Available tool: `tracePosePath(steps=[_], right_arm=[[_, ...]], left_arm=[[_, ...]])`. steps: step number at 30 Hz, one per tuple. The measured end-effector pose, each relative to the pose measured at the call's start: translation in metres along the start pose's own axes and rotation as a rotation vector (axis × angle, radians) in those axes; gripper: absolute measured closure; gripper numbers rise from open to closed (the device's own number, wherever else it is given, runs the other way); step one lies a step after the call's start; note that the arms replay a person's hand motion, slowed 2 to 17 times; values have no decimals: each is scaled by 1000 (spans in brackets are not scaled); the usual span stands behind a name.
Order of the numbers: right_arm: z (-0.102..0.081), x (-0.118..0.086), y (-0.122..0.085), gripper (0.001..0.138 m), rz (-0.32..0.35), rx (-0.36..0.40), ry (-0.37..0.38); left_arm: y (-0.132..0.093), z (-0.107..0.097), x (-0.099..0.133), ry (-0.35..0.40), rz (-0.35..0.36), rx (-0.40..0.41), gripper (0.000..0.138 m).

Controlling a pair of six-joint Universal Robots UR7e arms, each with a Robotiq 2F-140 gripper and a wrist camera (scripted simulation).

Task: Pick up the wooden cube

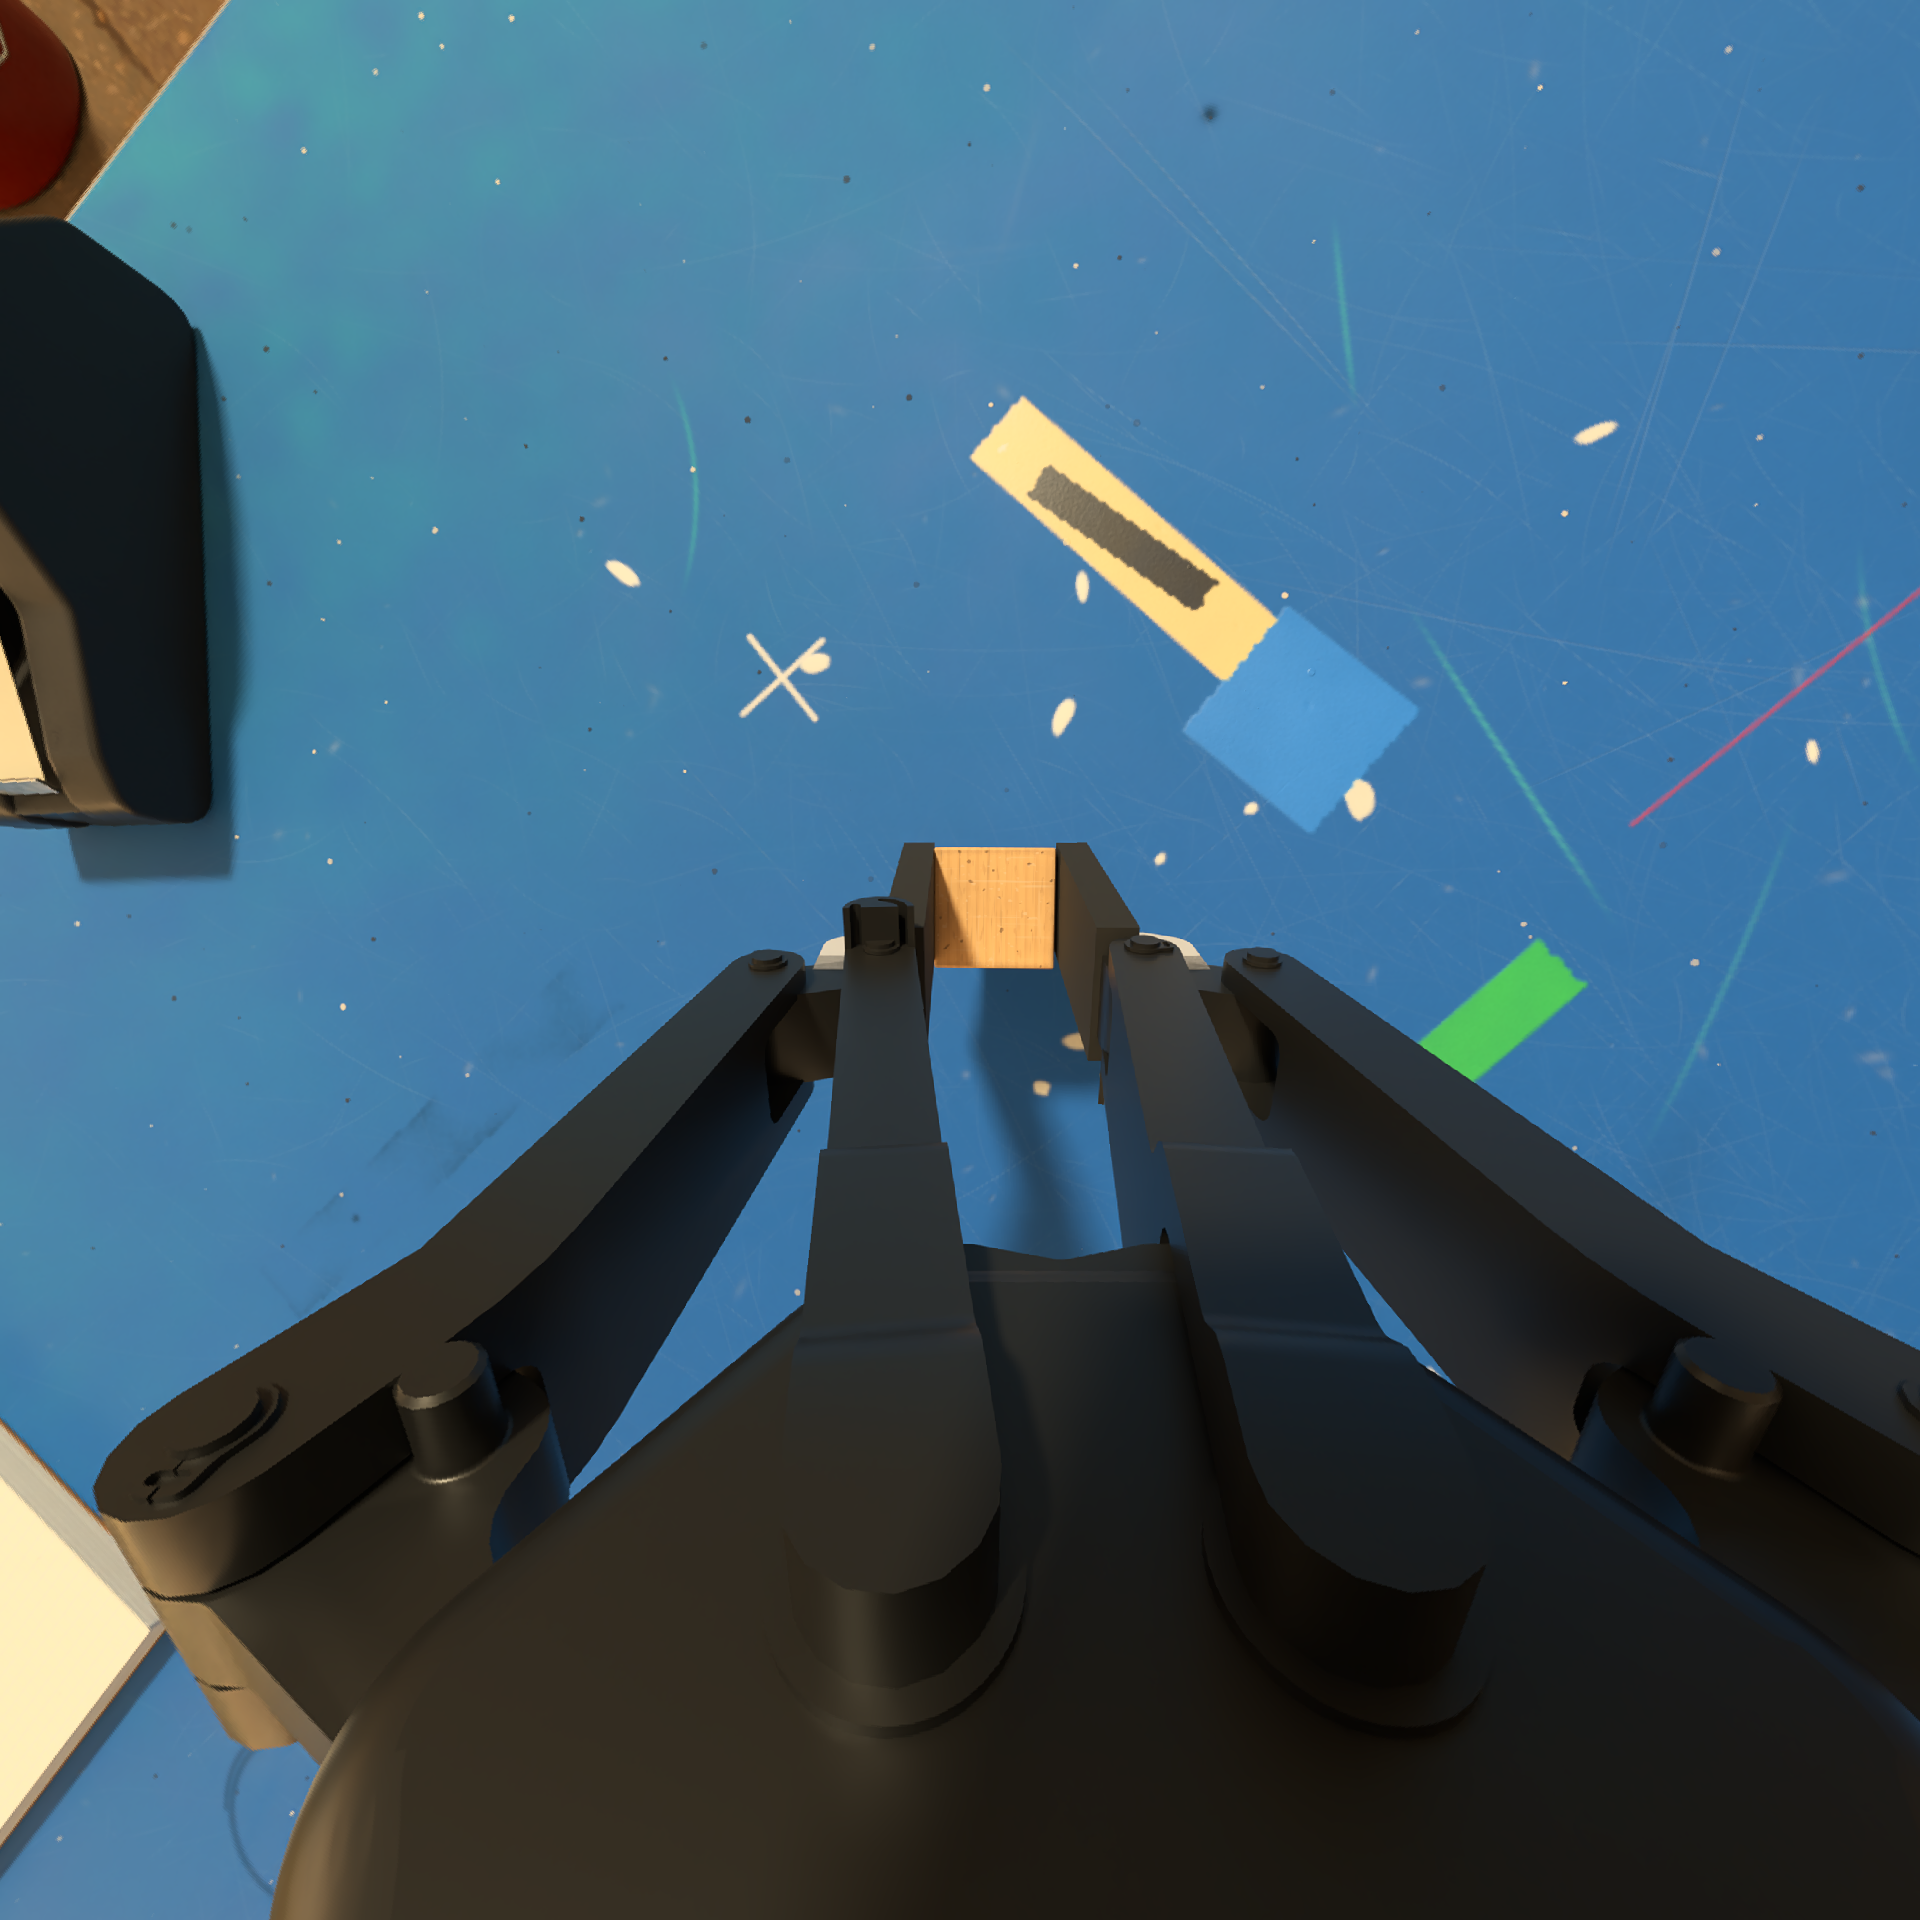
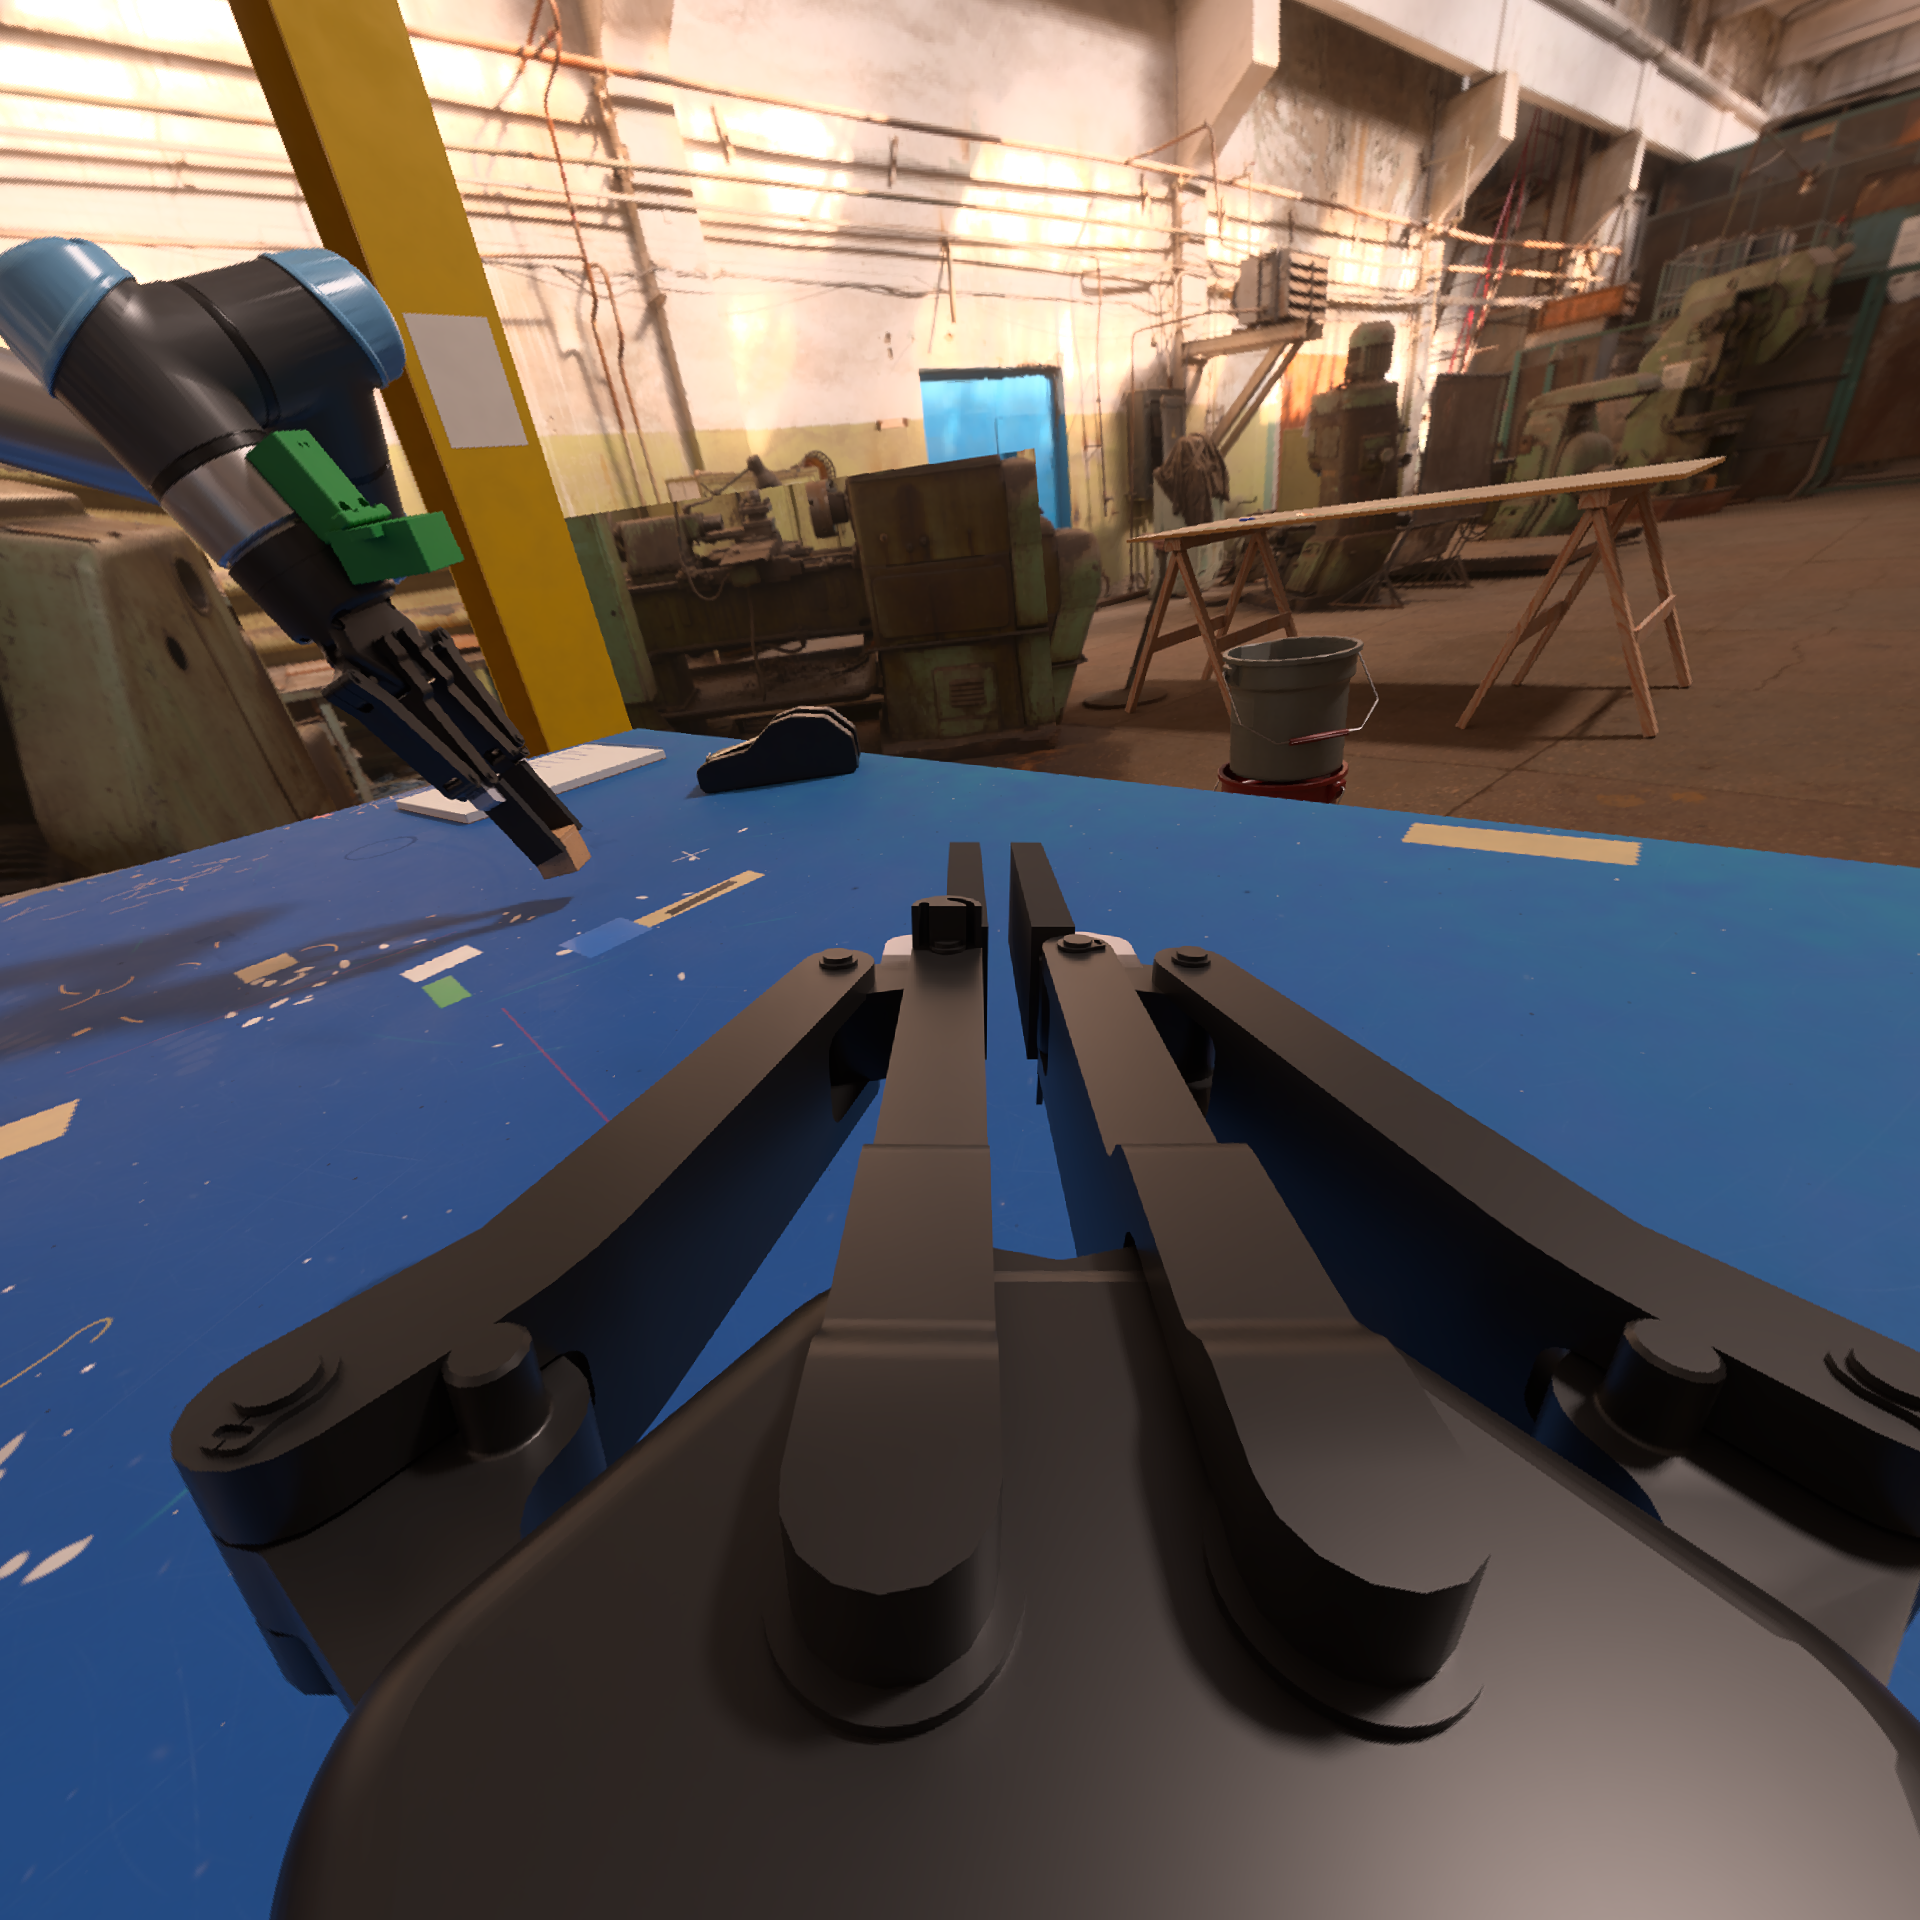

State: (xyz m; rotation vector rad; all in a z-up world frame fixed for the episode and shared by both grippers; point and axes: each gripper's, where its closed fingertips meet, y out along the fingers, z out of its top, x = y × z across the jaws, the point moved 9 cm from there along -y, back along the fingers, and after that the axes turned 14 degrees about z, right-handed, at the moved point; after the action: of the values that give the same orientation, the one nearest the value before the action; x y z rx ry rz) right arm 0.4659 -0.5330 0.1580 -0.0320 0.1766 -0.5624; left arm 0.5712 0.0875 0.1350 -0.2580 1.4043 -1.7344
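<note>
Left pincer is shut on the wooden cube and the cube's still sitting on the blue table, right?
Not quite. The left pincer is shut on the wooden cube, but the cube is lifted clear of the blue table. The right wrist view shows it held in the air, its shadow lying apart on the table.

Pale tan speckled wooden cube [image 1: 994, 906] between matte black fingers [image 1: 1091, 914] of left gripper [image 1: 994, 883]. Scratched blue tabletop [image 1: 1351, 260], white flecks. Ahead-right of claw: cream tape strip with dark grey streak [image 1: 1122, 540], lighter blue tape patch [image 1: 1299, 717]. Right of claw: green tape strip [image 1: 1507, 1008].
</note>
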Motion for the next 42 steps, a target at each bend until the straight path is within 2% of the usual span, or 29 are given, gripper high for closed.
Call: tracePosePath(steps=[42], right_arm=[[0, -1, 2, 131, 12, -7, -5]], left_arm=[[-25, -2, -4, -32, 35, 79, 108]])
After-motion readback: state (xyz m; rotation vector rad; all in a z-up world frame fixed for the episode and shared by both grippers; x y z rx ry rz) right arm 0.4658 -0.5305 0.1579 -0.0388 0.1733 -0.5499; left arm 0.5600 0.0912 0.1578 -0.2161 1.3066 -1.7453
